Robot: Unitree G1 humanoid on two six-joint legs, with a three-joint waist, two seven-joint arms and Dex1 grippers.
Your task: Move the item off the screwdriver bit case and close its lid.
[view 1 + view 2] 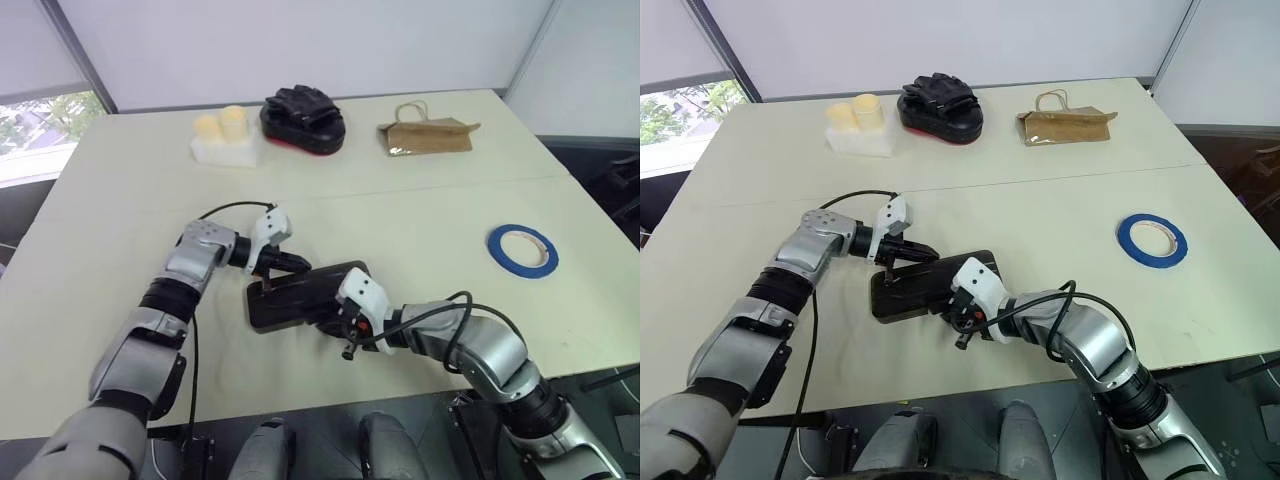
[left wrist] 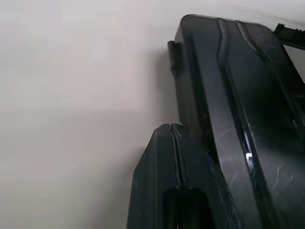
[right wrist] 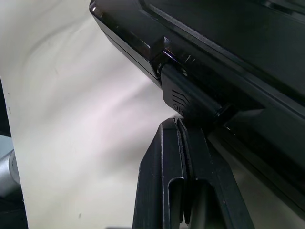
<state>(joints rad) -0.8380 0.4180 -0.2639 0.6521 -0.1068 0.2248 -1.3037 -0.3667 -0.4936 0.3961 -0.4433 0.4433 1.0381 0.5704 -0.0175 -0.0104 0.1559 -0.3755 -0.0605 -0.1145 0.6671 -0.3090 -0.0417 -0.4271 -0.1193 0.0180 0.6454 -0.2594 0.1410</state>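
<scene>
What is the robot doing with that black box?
The robot is working on the screwdriver bit case in the middle of the table. The roll of blue tape is already off it, lying far to the robot's right. The lid looks folded down over the case. The left end effector, fingers together, is at the case's far long edge. The right end effector, also shut, is at the near edge by the latch, probably pressing it closed.

Cream table [image 1: 430, 215], white wall [image 1: 300, 45] behind, daylit window [image 1: 40, 125] far left.
</scene>
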